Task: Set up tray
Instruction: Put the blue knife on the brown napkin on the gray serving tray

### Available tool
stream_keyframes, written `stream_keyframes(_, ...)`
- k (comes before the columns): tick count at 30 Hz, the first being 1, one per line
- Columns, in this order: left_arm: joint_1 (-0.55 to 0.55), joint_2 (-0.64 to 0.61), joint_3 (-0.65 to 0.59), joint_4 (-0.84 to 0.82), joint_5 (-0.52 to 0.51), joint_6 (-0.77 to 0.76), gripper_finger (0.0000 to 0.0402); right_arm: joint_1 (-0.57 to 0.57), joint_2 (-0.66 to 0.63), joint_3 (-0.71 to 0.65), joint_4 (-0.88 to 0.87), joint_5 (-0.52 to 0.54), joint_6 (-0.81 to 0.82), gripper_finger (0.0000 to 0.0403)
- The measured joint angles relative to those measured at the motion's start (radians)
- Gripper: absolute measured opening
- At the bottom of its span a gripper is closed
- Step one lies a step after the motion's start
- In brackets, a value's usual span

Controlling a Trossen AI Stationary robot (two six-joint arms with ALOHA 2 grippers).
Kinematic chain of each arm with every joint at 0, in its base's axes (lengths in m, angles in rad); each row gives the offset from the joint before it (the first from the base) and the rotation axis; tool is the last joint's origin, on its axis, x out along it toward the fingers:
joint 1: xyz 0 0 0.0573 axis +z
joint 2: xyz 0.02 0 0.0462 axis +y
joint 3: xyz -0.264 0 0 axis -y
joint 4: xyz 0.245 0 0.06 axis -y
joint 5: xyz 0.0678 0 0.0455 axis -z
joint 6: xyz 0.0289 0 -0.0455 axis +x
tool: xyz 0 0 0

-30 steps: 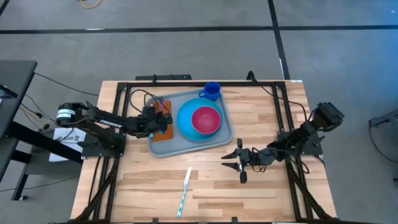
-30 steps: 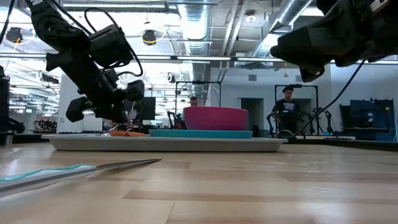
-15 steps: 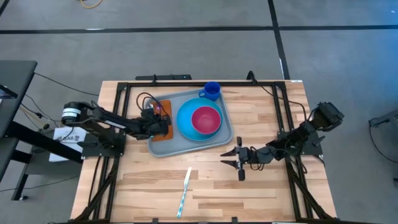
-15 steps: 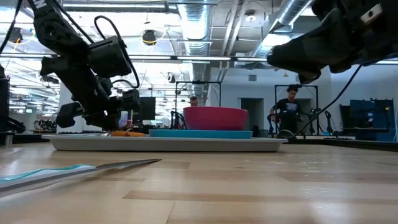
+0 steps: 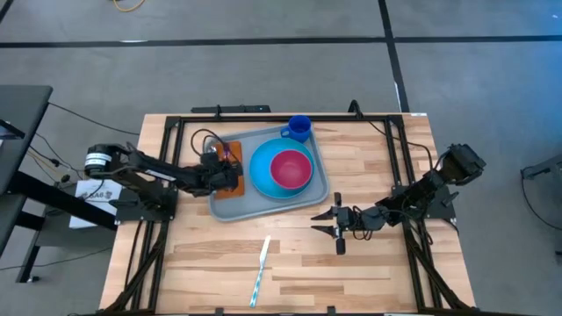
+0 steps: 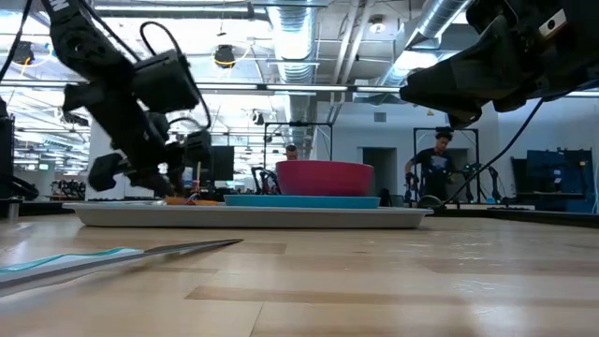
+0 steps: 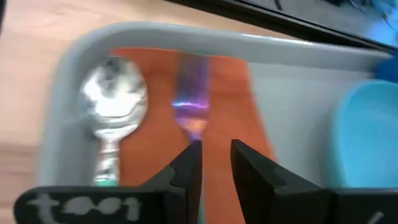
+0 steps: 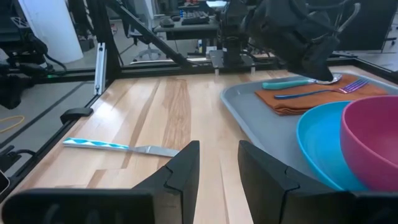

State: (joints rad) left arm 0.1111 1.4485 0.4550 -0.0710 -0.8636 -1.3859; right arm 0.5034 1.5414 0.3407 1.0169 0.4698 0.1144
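Dark left claw [image 7: 214, 158] parted over napkin [image 7: 224, 106] (tray's [image 5: 309, 200] corner); right claw [image 5: 327, 221] open.

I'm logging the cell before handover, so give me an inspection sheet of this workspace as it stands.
Surface: light wooden table inside a black frame.
Job's things: grey-blue tray holds a blue plate with a pink bowl, plus an orange napkin carrying a spoon and a fork.
Clutter: blue cup at the tray's far edge; a knife lies on the bare wood near the front edge.
Hands: left hand over the napkin, fingers parted, gripping nothing; right hand open, well above the wood beside the tray.
Cables: black leads along both arms.
Surroundings: people standing in the room behind.
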Motion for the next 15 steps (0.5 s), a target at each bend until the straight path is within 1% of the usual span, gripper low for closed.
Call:
stream_keyframes(2,-0.007,-0.035,0.024,0.004,0.046,0.087,0.0072,0.0,0.0,0.0,0.0,0.0,-0.001,0.0104)
stream_keyframes(4,-0.018,-0.077,0.059,0.009,0.116,0.224,0.0072,-0.002,0.0,0.0,-0.001,0.0,-0.001,0.0104)
stream_keyframes(5,-0.025,-0.096,0.08,0.008,0.166,0.301,0.0072,-0.002,0.0,0.0,-0.004,0.0,-0.001,0.0104)
stream_keyframes(7,-0.05,-0.144,0.124,0.008,0.298,0.428,0.0073,-0.002,0.0,0.0,-0.01,0.001,0.0,0.0104)
stream_keyframes(9,-0.092,-0.171,0.181,0.012,0.424,0.512,0.0073,-0.002,0.0,0.0,-0.015,0.001,0.0,0.0104)
stream_keyframes(12,-0.186,-0.189,0.252,0.001,0.529,0.538,0.0073,-0.002,0.0,0.0,-0.017,0.002,-0.001,0.0104)
stream_keyframes(13,-0.225,-0.186,0.274,-0.004,0.553,0.524,0.0073,-0.002,0.0,0.0,-0.019,0.002,-0.001,0.0104)
stream_keyframes(15,-0.312,-0.167,0.318,-0.028,0.591,0.43,0.0073,-0.002,0.0,0.0,-0.016,0.003,-0.001,0.0104)
